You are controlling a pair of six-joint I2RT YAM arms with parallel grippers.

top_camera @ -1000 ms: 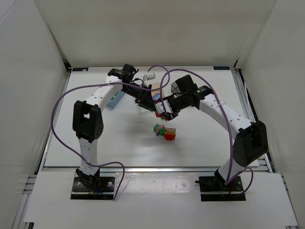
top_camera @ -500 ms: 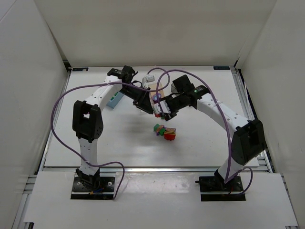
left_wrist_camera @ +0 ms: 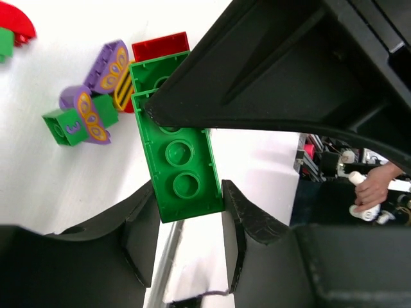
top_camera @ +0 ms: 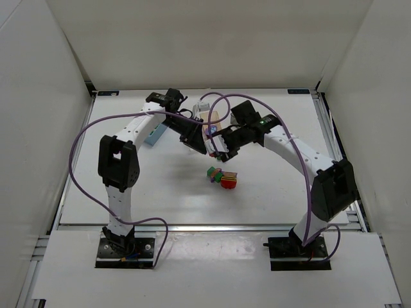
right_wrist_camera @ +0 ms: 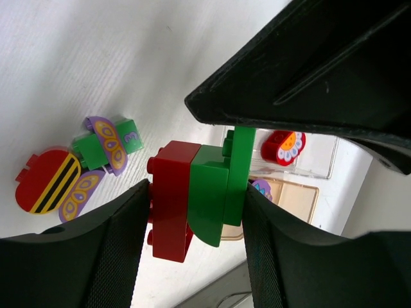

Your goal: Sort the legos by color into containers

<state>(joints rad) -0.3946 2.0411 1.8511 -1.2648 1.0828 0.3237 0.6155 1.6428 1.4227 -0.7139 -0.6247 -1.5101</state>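
Overhead, blurs both grips above table (top_camera: 154, 192). Closer, shows left gripper (left_wrist_camera: 186, 206) clamped on green lego (left_wrist_camera: 183, 173), right gripper (right_wrist_camera: 196, 212) squeezing red lego (right_wrist_camera: 170, 199) joined to it; half-hides clear bin (right_wrist_camera: 321, 172) at 3 o'clock, loose legos (right_wrist_camera: 77, 167) at 9

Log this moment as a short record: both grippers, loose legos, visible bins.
left gripper: shut on green end of lego stack
right gripper: shut across the same stack's red-and-green end
loose legos: green, purple and red pieces clustered on table
clear bin: red flower piece inside
peach bin: beside clear bin
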